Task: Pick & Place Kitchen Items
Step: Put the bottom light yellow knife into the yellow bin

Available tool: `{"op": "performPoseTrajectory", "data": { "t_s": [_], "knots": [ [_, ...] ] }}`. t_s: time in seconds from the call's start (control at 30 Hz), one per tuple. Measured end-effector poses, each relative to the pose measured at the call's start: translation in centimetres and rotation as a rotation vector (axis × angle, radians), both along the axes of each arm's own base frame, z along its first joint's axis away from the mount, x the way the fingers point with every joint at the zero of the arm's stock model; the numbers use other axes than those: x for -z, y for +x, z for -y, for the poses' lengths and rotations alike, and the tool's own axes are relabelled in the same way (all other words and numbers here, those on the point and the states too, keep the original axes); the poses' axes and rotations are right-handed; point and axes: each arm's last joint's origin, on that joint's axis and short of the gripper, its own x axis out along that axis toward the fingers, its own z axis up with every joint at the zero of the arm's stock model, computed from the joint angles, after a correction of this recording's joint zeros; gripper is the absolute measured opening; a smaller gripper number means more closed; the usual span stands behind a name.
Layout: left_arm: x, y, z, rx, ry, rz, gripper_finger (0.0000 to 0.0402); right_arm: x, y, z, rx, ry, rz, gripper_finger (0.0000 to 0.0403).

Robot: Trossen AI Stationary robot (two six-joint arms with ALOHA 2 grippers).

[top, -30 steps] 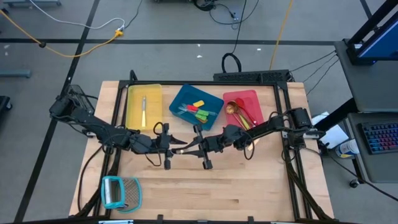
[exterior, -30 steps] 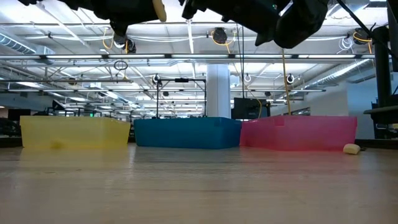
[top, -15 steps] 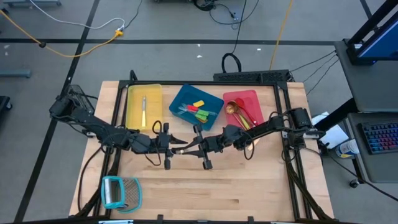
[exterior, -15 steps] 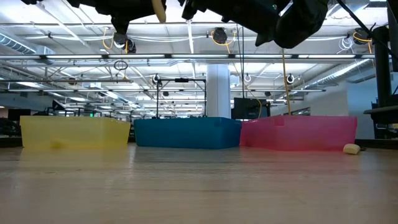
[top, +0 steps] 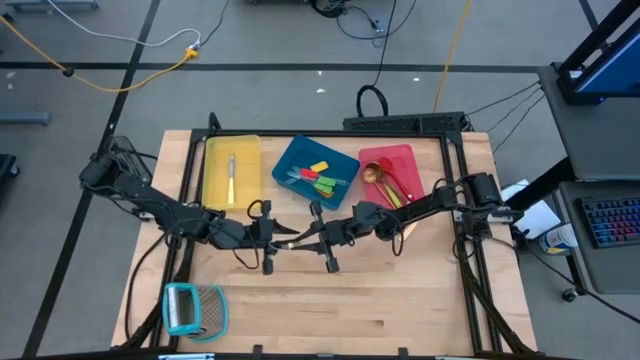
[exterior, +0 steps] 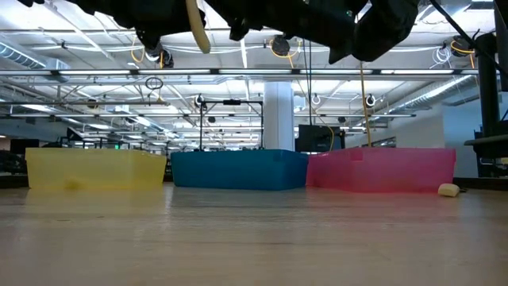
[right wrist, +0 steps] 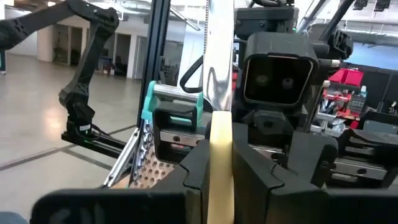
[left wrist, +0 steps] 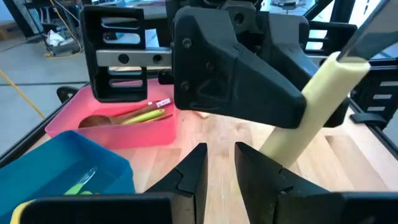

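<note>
A cream-handled knife (top: 288, 241) is up in the air over the middle of the table, blade up. Its handle (exterior: 197, 25) slants down. My right gripper (top: 312, 238) comes in from the table's right and is shut on that handle. My left gripper (top: 272, 240) faces it from the left. Its fingers (left wrist: 189, 177) stand a little apart, with only the tabletop showing between them. The handle's lower end is just beside one left finger; I cannot tell whether they touch. Other kitchen items lie in the trays. My right gripper pinches the knife's cream handle (right wrist: 221, 134) between its two fingers, about midway along it (left wrist: 311, 106). The fingers come roughly level from the table's right and lie across the knife. The knife is lifted clear, with the blade (right wrist: 217, 62) up and the handle end hanging below.
A yellow tray (top: 215, 185), a blue tray (top: 290, 160) and a red tray (top: 410, 160) stand in a row along the far side, each holding utensils. A teal-framed grater (top: 193, 308) lies at the near left. A small cream piece (exterior: 448, 189) rests by the red tray.
My right gripper has tipped at the wrist without travelling. The knife has tipped with it: its handle end now hangs lower and slants more than a second ago. Both grippers' finger gaps look unchanged.
</note>
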Motion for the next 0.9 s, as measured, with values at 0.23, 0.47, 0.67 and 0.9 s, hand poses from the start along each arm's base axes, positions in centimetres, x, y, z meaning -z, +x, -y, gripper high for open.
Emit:
{"op": "performPoseTrajectory", "data": {
  "t_s": [0.23,0.47,0.67,0.9],
  "knots": [
    [0.8,-0.3,-0.1,-0.036,-0.027,-0.078,0.0088,-1.3,-0.7,0.4,0.052,-0.035,-0.039,0.0043],
    [0.5,-0.3,0.3,-0.012,-0.013,-0.043,0.0088,-1.9,-1.2,0.8,0.148,-0.049,-0.074,0.0043],
    [-0.3,0.0,0.0,-0.015,-0.012,0.027,0.0088,-2.0,-1.1,0.4,0.092,-0.038,0.001,0.0043],
    [-0.3,0.0,0.0,-0.024,-0.01,0.033,0.0088,-2.2,-1.2,-0.3,0.068,-0.035,0.021,0.0043]
  ]
}}
